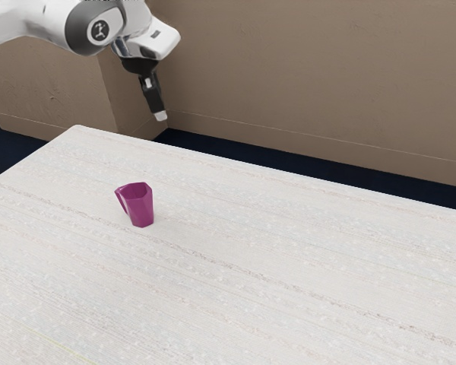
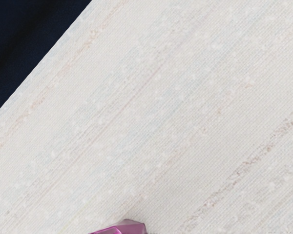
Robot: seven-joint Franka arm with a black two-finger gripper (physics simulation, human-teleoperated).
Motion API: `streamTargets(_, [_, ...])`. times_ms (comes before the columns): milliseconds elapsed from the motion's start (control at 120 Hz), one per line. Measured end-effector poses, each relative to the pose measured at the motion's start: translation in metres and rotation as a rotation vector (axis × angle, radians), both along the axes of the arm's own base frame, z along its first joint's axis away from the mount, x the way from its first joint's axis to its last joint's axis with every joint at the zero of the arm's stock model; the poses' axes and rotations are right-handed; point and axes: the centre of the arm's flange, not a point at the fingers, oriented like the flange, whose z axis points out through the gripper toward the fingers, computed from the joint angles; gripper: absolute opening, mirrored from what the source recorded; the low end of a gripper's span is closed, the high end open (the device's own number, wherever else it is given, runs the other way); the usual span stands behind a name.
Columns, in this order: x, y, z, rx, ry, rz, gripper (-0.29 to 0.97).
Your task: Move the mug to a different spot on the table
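A magenta faceted mug (image 1: 135,204) stands upright on the pale wood-grain table (image 1: 304,258), toward the exterior view's left and mid-depth. My gripper (image 1: 160,115) hangs high above the table's far edge, up and slightly to the right of the mug, well apart from it and holding nothing. It is seen edge-on. In the wrist view a sliver of the mug's rim (image 2: 119,228) shows at the bottom edge, on the tabletop (image 2: 161,122).
A tan wall and a box-like cabinet (image 1: 76,91) stand behind the table. Dark floor (image 2: 24,44) lies past the table's far edge. Open tabletop stretches to the mug's right and front.
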Motion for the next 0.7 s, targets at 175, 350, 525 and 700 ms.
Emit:
streamTargets(175, [0.012,0.034,-0.031,-0.003,0.052,-0.062,0.68])
streamTargets(350, [0.018,0.086,-0.069,-0.004,0.124,-0.064,0.68])
streamTargets(525, [0.015,0.106,-0.091,-0.006,0.197,-0.109,0.68])
streamTargets(700, [0.017,0.131,-0.116,-0.011,0.248,-0.222,0.68])
